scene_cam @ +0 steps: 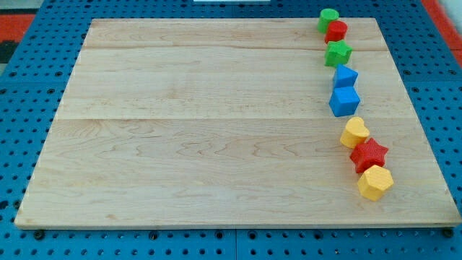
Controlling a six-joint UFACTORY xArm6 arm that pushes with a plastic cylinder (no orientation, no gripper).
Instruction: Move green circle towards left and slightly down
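— What sits on the wooden board (202,130)?

— A line of blocks down its three o'clock side: a red cylinder (336,31), a green star (338,52), a blue block (345,75) touching a blue cube (344,101).

— And toward five o'clock?

— A yellow block (354,132), a red star (369,154), a yellow hexagon (375,182) (all three touching). Blue pegboard (29,79) surrounds the board.

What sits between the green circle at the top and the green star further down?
In the camera view, only the red circle lies between the green circle and the green star, touching both. My tip isn't visible.
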